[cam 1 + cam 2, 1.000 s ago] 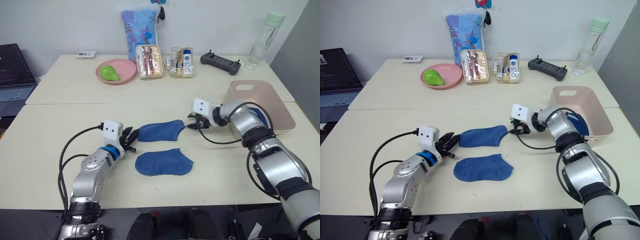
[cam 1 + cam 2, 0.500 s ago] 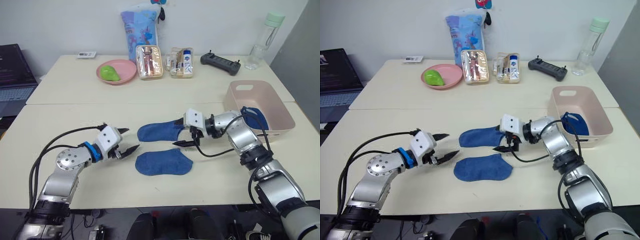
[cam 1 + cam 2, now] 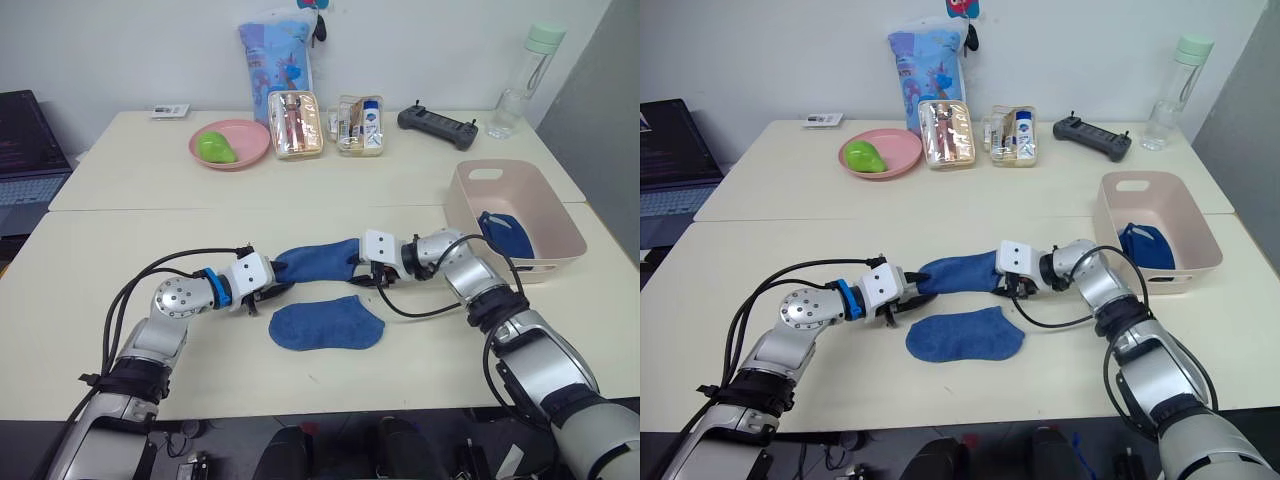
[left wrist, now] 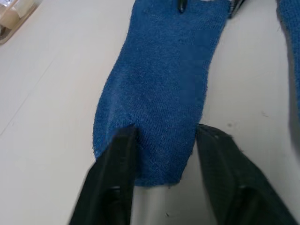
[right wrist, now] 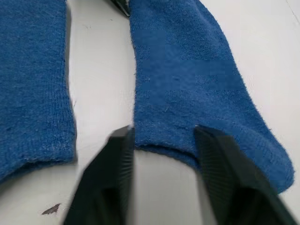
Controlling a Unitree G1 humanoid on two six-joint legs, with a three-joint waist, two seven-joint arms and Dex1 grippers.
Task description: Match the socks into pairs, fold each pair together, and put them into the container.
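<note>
two medium-blue socks are lying on the counter: the near sock is sitting untouched, while just behind it the far sock is now being bracketed at both ends. the left gripper and right gripper have both closed in since half a second ago, jaws parted astride the fabric, likely readying a lift onto its mate. farther right, the container is holding one folded pair.
</note>
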